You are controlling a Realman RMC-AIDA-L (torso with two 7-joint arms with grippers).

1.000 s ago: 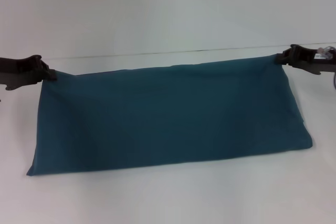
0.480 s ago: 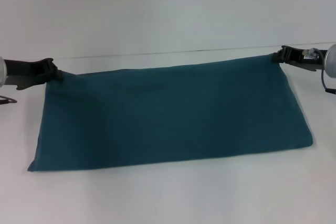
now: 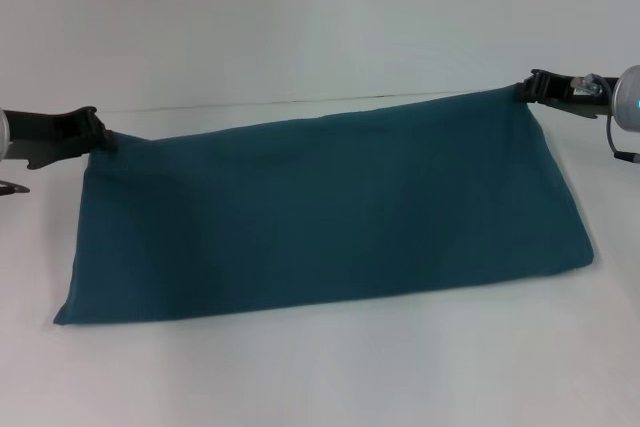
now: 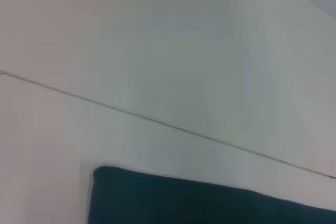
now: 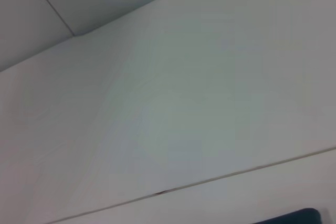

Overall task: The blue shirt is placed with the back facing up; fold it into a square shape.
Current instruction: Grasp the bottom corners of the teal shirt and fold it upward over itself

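The blue shirt [image 3: 320,217] is a wide teal-blue band across the white table, plain side up, its near fold resting on the table. My left gripper [image 3: 100,137] is shut on its far left corner. My right gripper [image 3: 528,93] is shut on its far right corner, held equally high, so the far edge stretches taut between them. A corner of the blue shirt [image 4: 210,203] shows in the left wrist view. Only a sliver of the blue shirt [image 5: 294,217] shows in the right wrist view.
The white table [image 3: 320,377] runs past a seam [image 3: 300,102] to its far edge. Nothing else lies on it.
Both grippers have carried the far edge slightly farther back. The right corner has moved more, and the cloth is stretched flatter.
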